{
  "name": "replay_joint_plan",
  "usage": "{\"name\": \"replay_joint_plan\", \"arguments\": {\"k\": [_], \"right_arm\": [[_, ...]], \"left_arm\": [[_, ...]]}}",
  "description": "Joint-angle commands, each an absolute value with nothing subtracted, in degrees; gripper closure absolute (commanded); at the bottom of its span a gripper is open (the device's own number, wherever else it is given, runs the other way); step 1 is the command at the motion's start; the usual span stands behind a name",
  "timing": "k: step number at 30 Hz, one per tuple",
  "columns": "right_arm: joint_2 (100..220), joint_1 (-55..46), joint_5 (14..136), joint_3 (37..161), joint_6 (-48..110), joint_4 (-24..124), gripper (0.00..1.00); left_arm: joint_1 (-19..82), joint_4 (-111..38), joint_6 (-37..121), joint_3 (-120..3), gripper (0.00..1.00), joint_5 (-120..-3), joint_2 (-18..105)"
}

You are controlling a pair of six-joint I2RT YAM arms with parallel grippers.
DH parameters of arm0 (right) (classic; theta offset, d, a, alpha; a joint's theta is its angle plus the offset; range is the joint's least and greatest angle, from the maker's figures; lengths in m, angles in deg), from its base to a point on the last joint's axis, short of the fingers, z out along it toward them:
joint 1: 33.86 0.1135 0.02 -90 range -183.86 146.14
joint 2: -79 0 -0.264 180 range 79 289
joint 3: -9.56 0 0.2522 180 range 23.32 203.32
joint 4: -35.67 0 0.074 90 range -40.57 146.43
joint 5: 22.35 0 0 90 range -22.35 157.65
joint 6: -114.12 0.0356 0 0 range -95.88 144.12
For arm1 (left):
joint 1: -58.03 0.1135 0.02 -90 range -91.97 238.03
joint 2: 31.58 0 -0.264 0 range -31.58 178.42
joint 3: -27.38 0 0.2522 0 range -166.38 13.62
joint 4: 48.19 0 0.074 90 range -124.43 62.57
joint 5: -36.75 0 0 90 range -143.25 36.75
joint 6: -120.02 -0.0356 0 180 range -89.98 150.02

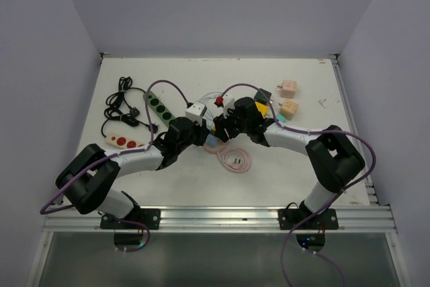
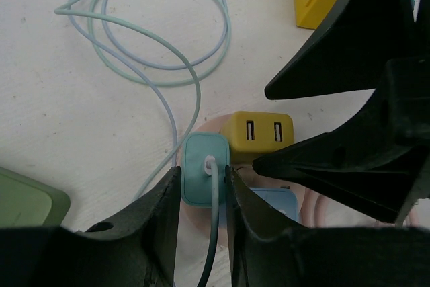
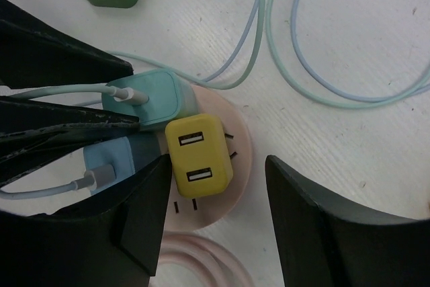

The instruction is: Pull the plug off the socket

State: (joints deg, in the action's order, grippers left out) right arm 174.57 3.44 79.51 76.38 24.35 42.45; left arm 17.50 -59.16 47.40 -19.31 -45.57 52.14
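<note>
A round pink socket [image 3: 240, 140] lies mid-table and carries a teal plug [image 3: 153, 99], a yellow two-port USB plug [image 3: 198, 156] and a blue plug [image 3: 107, 159]. My left gripper [image 2: 203, 174] is narrowed onto the teal plug [image 2: 206, 178]; its fingertips [image 2: 171, 193] press the plug's two sides, and the plug's teal cable runs out between them. My right gripper [image 3: 218, 166] is open around the yellow plug [image 2: 259, 136], its left finger against the plug's side and its right finger well apart. In the top view both grippers, left [image 1: 207, 136] and right [image 1: 226, 130], meet over the socket.
Loose teal and lilac cable loops [image 3: 309, 58] lie beside the socket, and a coiled pink cable [image 1: 235, 160] lies in front of it. A green power strip [image 1: 160, 107], dark green cube [image 1: 196, 111], yellow cube adapter [image 1: 263, 109], two peach cubes [image 1: 289, 97] and a black cable [image 1: 121, 102] lie further back.
</note>
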Motion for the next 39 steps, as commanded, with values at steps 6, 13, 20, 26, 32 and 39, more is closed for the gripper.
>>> {"name": "replay_joint_plan", "arguments": {"k": [6,13,20,26,32,39], "right_arm": [[177.27,4.55,78.90,78.26,23.67,35.55,0.62],[174.28,4.55,78.47,77.11,27.98,33.61,0.88],[172.96,4.37,76.80,77.64,32.90,34.58,0.93],[173.13,1.83,79.86,78.43,39.04,33.35,1.00],[173.66,-4.85,89.62,77.56,47.48,29.13,1.00],[171.65,-2.14,88.50,76.94,41.37,30.87,1.00]], "left_arm": [[17.42,-54.12,46.19,-17.76,0.72,-46.66,54.20],[17.42,-53.77,46.19,-18.29,0.75,-46.66,55.08],[17.34,-53.42,46.19,-18.37,0.80,-46.22,55.78],[17.42,-51.66,45.57,-19.87,0.82,-45.43,57.98],[17.34,-51.05,45.66,-20.57,0.85,-45.87,59.65],[17.34,-50.78,45.92,-21.10,0.87,-45.52,60.79]]}}
